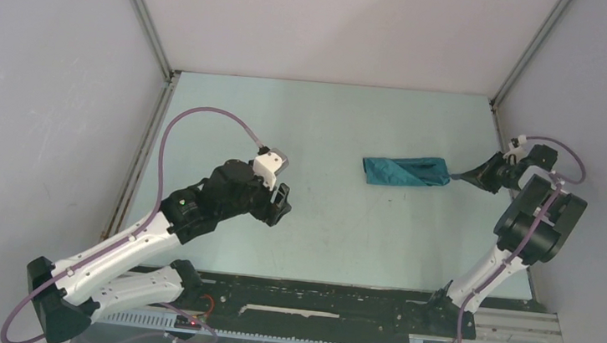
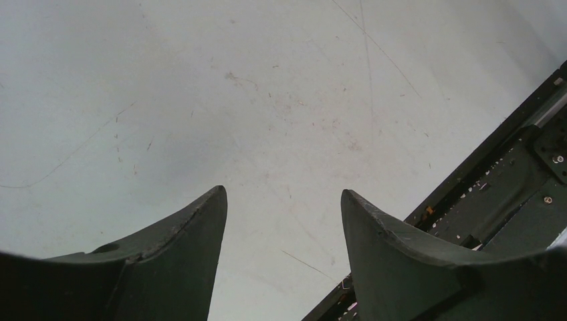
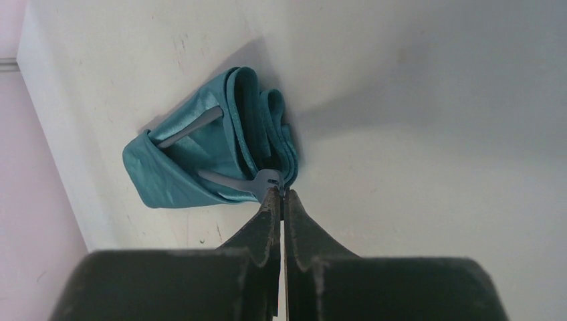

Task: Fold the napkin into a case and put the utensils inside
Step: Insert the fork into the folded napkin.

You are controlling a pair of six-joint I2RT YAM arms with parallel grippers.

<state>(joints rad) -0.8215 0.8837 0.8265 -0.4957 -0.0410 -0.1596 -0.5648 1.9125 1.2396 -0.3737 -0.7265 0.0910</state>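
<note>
Jaws together on right gripper (image 3: 279, 194), tips at 1 utensil (image 3: 231, 179) end by the case (image 1: 405, 170); left gripper (image 2: 284, 195) jaws apart, hovering well left of case.

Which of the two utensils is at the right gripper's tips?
The wide-ended utensil, right at the shut right gripper; the slimmer utensil lies farther off, deeper in the teal napkin case.
</note>
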